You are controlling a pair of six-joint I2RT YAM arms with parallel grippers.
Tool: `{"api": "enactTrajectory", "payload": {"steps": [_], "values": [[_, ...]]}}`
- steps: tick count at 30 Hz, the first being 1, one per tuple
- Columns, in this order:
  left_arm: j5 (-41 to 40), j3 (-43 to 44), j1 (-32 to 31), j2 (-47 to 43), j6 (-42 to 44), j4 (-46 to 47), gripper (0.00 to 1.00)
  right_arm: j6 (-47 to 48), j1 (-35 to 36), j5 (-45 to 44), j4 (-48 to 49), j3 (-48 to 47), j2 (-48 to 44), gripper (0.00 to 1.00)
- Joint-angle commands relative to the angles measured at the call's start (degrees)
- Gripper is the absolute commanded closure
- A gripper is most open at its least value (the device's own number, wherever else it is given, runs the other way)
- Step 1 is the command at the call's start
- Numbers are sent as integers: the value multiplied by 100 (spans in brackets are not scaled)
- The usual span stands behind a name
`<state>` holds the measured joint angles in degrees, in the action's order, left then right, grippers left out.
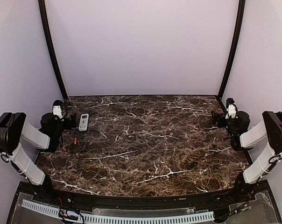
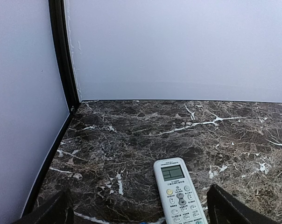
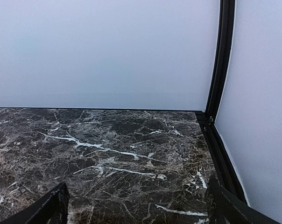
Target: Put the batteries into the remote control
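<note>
The white remote control (image 1: 83, 122) lies face up on the dark marble table at the far left, screen end toward the back wall. In the left wrist view the remote control (image 2: 179, 191) lies between my fingertips, nearer the right one (image 2: 225, 207). My left gripper (image 1: 69, 122) (image 2: 138, 215) is open and low over the table, holding nothing. My right gripper (image 1: 217, 120) (image 3: 138, 211) is open and empty at the far right of the table. Two small things, one bluish (image 1: 75, 130) and one orange-red (image 1: 75, 139), lie just near of the remote; they are too small to identify.
The marble table (image 1: 150, 140) is enclosed by pale walls with black corner posts (image 1: 51, 49) (image 1: 230, 49). A black rail (image 3: 220, 154) runs along the right edge close to my right gripper. The left wall (image 2: 24, 116) stands close beside my left gripper.
</note>
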<state>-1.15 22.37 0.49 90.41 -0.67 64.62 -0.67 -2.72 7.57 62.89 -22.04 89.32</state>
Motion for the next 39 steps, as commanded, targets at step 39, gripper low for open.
{"api": "enactTrajectory", "payload": {"steps": [39], "values": [[-1212, 5337, -1020, 2034, -1307, -8508, 1, -1271, 2312, -125, -6610, -3854, -559, 1]]}}
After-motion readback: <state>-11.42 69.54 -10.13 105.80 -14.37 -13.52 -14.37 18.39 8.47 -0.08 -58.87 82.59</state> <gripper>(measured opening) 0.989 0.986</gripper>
